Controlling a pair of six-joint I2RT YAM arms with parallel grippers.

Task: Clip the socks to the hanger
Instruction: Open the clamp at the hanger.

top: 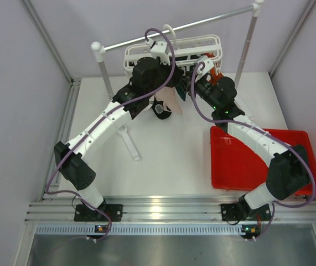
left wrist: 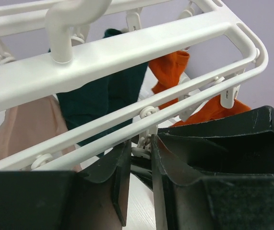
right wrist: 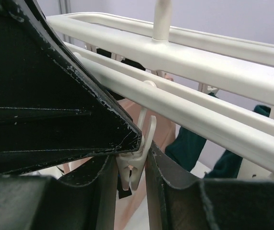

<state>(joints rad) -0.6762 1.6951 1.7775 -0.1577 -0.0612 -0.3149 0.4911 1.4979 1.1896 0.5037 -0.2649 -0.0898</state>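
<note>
White table (top: 174,149), lilac walls (top: 14,83), grey rail (top: 202,23) across the far side. Hanger (top: 213,40) hangs off that rail by its hook only, far centre, w/ both my arms up at it. Red tray (top: 241,166) sits near right.

Right gripper (right wrist: 132,167): fingers narrow, pinched on one white clip (right wrist: 136,158) under a hanger bar. Dark scrap just below it, can't ID.

Left gripper (left wrist: 141,160): fingers nearly together right under a clip too. Can't tell if it's the same one, or if I've got fabric in there.

Pink sock (left wrist: 26,124), teal sock (left wrist: 103,96) and orange sock (left wrist: 172,72) are already hanging from the frame.

Risks, IMO:
- Hanger is free-swinging, so any side push from either wrist tilts it. The clip then walks out of my right pads and snaps shut w/o a sock in it.
- Lifting too hard could pop the hook off the rail, and the whole frame drops.
- Both wrists are v. close together, so a small misalignment means finger-on-finger contact.
- If the left is loose on a sock, it falls to the table below.
- Hung socks are near my fingers, so a snag could pull one off.
</note>
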